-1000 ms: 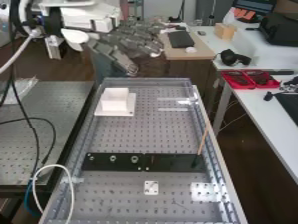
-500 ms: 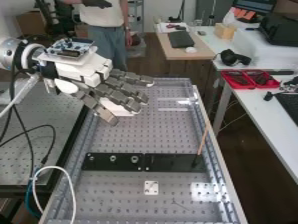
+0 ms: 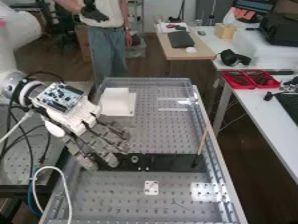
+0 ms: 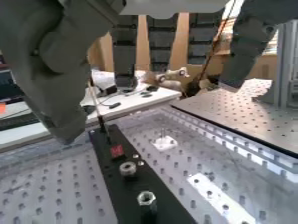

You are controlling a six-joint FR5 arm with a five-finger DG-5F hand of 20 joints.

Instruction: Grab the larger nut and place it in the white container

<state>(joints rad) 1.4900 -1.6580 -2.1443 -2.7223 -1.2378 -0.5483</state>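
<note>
The hand (image 3: pixel 78 116) is open above the left part of the black bar (image 3: pixel 174 162), its fingertips low over the bar's left end. Beside the fingertips the bearing (image 3: pixel 134 159) stands on the bar. Farther back on the bench is the white container (image 3: pixel 115 102), with the palm in front and to its left. In the wrist view the open hand (image 4: pixel 63 90) hangs with straight fingers and thumb, nothing between them. Below it, the larger nut (image 4: pixel 146 198) stands upright on the bar (image 4: pixel 114 183), and the bearing (image 4: pixel 128 168) is on the bar towards the stick.
A thin wooden stick (image 3: pixel 203 142) stands tilted at the bar's right end. A small white plate (image 3: pixel 151 188) lies on the perforated bench (image 3: pixel 169 135) in front of the bar. A white cable (image 3: pixel 69 187) loops over the bench's left edge. Red trays (image 3: pixel 251 80) are on the side table.
From above the bench's far end the hand has come down and towards the near end, past the white container to the bar's left part. The container and the bar have not moved.
</note>
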